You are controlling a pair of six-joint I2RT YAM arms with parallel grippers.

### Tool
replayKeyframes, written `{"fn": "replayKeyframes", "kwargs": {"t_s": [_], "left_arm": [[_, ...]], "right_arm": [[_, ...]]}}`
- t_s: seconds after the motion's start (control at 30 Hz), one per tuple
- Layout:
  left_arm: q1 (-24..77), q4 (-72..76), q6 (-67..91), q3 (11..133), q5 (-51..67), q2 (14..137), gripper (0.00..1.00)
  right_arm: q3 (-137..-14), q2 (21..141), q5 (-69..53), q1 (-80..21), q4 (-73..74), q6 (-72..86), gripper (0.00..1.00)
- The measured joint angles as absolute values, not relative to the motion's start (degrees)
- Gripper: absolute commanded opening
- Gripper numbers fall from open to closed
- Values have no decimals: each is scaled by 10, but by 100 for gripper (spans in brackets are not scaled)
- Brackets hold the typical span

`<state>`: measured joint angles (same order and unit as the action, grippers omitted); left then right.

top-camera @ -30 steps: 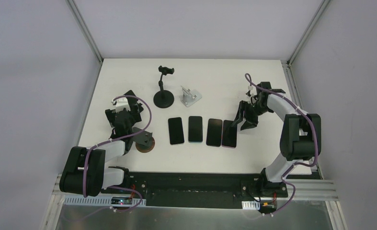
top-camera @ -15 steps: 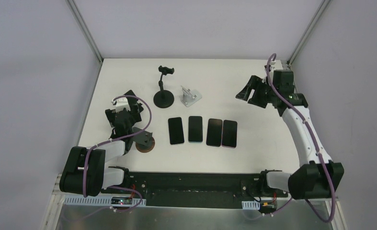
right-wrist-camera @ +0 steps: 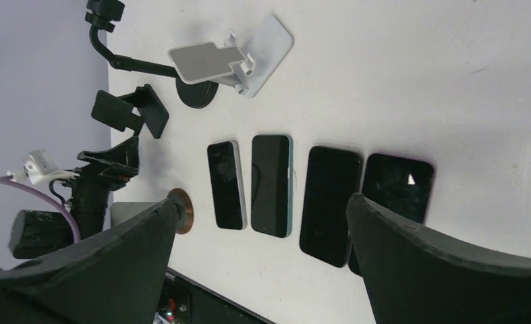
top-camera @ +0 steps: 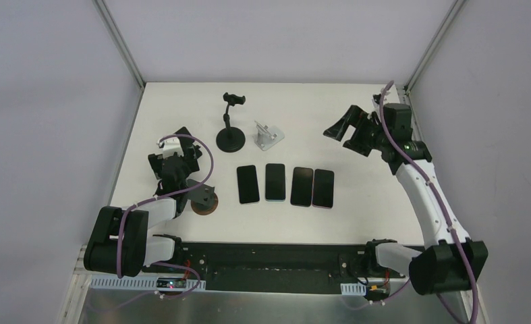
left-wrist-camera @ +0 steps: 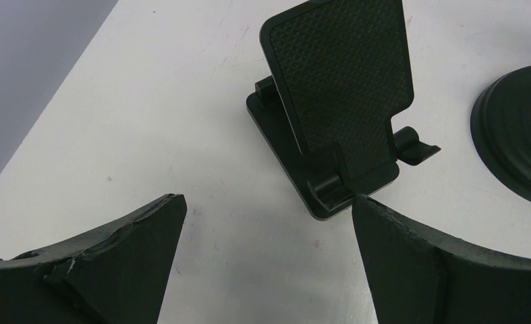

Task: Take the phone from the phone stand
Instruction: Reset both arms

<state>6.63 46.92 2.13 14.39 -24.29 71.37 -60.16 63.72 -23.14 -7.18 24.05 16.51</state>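
Several dark phones (top-camera: 274, 182) lie flat in a row at the table's middle, also in the right wrist view (right-wrist-camera: 270, 182). None of the stands holds a phone: the black folding stand (left-wrist-camera: 343, 88), the silver stand (top-camera: 268, 135) and the black gooseneck stand (top-camera: 230, 138) are bare. My left gripper (left-wrist-camera: 268, 202) is open, low over the table just short of the folding stand. My right gripper (top-camera: 343, 129) hangs open and empty, raised at the back right, beyond the rightmost phone (top-camera: 323, 188).
A round brown-rimmed disc (top-camera: 205, 200) sits beside the left arm, left of the phones. The gooseneck stand's round base (left-wrist-camera: 519, 135) lies right of the folding stand. White walls and metal posts enclose the table.
The right gripper opened off the rightmost phone, leaving it flat, then lifted and swung to the back right. The left arm has not moved.
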Motion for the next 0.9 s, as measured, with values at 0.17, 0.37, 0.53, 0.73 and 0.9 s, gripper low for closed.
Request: {"fn": "replayKeyframes", "kwargs": {"t_s": [0.17, 0.37, 0.53, 0.73, 0.9], "left_arm": [[66, 469, 21, 144, -243, 714, 99], [66, 469, 21, 144, -243, 714, 99], [66, 469, 21, 144, -243, 714, 99], [66, 469, 21, 144, -243, 714, 99], [66, 469, 21, 144, -243, 714, 99]], "right_arm": [[-669, 732, -216, -110, 260, 202, 99], [-706, 750, -175, -168, 272, 223, 99], [-708, 713, -99, -209, 278, 232, 99], [-708, 643, -1, -258, 303, 246, 99], [-696, 590, 79, -302, 312, 269, 99]]}}
